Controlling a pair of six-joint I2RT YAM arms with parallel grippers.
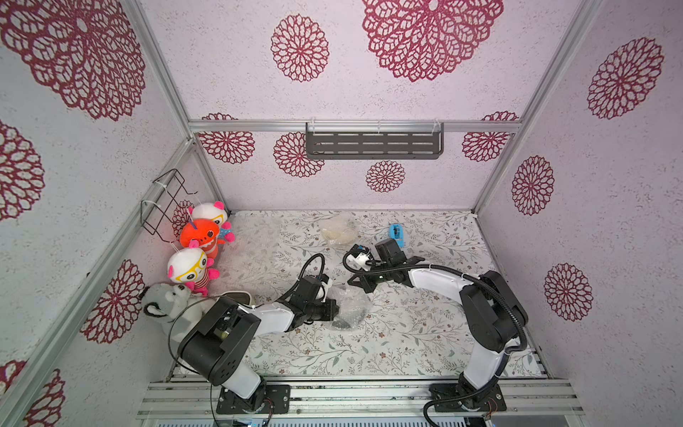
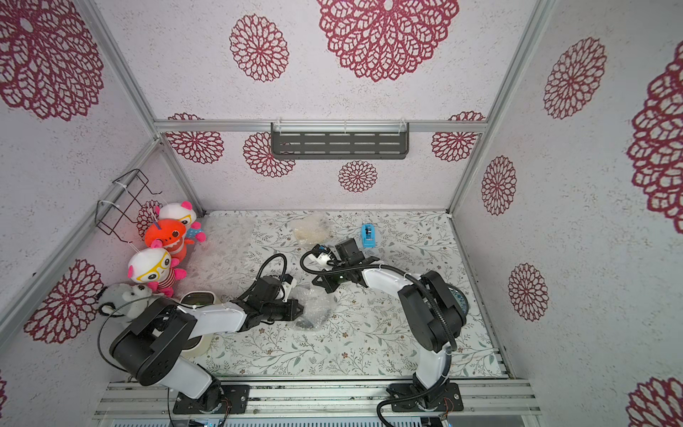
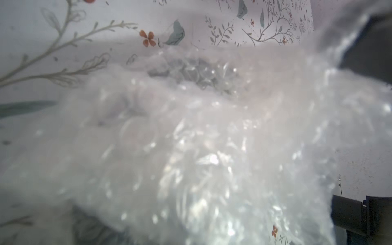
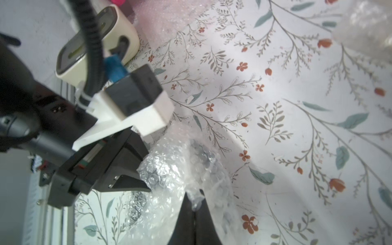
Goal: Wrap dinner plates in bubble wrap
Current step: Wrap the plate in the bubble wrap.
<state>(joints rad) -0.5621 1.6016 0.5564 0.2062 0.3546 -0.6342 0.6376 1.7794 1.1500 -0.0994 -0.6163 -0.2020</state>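
Near the table's (image 1: 406, 332) centre, a bundle of bubble wrap (image 1: 349, 307) holds the black plate (image 1: 342, 325). Dark patches show through the crinkled plastic in both top views. The left gripper (image 1: 335, 309) is closed on the bundle's left side, its tips buried. The wrap fills its wrist view and hides the fingers. The right gripper (image 4: 194, 202) is pinched tight on a fold at the bundle's far edge.

By the back edge, a second bundle (image 1: 338, 231) encloses something cream, its detail blurred. A cream container (image 2: 197, 295) at the left edge sits mostly behind the left arm, its dark inside barely visible. Behind the right arm's elbow, only a sliver of a blue patterned plate (image 2: 461, 297) shows. A loose sheet (image 1: 251, 251) lies in the back-left corner.
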